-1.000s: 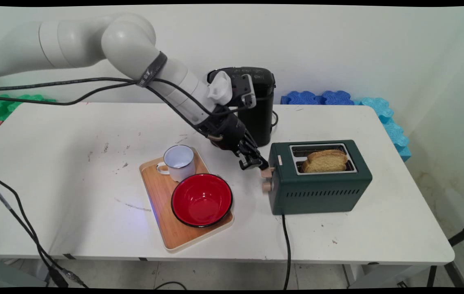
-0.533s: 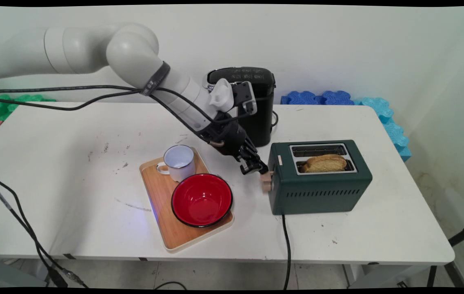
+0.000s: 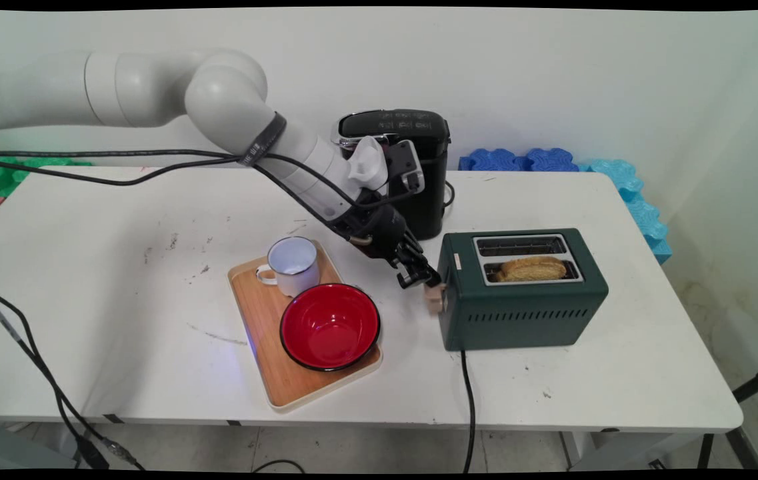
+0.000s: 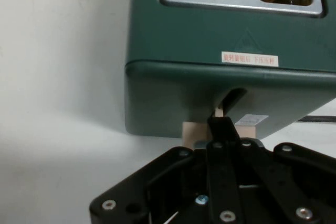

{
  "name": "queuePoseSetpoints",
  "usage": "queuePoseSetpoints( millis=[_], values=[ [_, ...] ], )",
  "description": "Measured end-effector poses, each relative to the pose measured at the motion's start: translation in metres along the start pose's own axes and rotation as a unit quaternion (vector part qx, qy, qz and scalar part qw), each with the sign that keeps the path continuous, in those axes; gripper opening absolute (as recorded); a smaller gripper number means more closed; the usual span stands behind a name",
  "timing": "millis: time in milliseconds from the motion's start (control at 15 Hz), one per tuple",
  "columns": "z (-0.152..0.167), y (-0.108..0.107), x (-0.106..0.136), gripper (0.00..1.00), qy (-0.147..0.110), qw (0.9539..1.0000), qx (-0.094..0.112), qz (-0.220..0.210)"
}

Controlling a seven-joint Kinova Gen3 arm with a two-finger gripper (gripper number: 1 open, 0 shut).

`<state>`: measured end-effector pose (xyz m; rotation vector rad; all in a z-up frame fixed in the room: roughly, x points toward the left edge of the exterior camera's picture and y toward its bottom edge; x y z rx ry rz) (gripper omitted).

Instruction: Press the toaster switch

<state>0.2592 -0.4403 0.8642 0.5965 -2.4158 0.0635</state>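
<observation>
The gripper [image 3: 427, 279] sits at the left end of the green toaster [image 3: 525, 303], its fingers closed together with their tips bearing down on the wooden lever knob [image 3: 433, 297]. In the hand view the gripper [image 4: 220, 129] shows one narrow black tip against the pale knob [image 4: 191, 130] just below the lever slot in the toaster's [image 4: 210, 51] end wall; nothing is clamped between the fingers.

The toaster stands toward the right half of the tabletop [image 3: 119, 220], between the far and near edges, its black cord [image 3: 469, 407] running over the near edge. A slice of toast [image 3: 531, 269] lies low in the nearer slot, its crust just above the metal rim; the farther slot shows no bread.

A wooden tray [image 3: 265, 347] lies near the middle of the tabletop, left of the toaster and apart from it. On it stand a white enamel mug [image 3: 292, 265] at the far end and a red bowl [image 3: 329, 326] just beside it toward the near edge.

A black coffee machine [image 3: 419, 167] stands at the far edge, behind the arm's wrist.
</observation>
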Motion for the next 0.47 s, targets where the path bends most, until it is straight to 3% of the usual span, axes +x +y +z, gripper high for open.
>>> queuePoseSetpoints(
  millis=[467],
  values=[
    [0.0036,0.0,-0.0037,0.0,-0.002,1.0,0.003,-0.004]
  ],
)
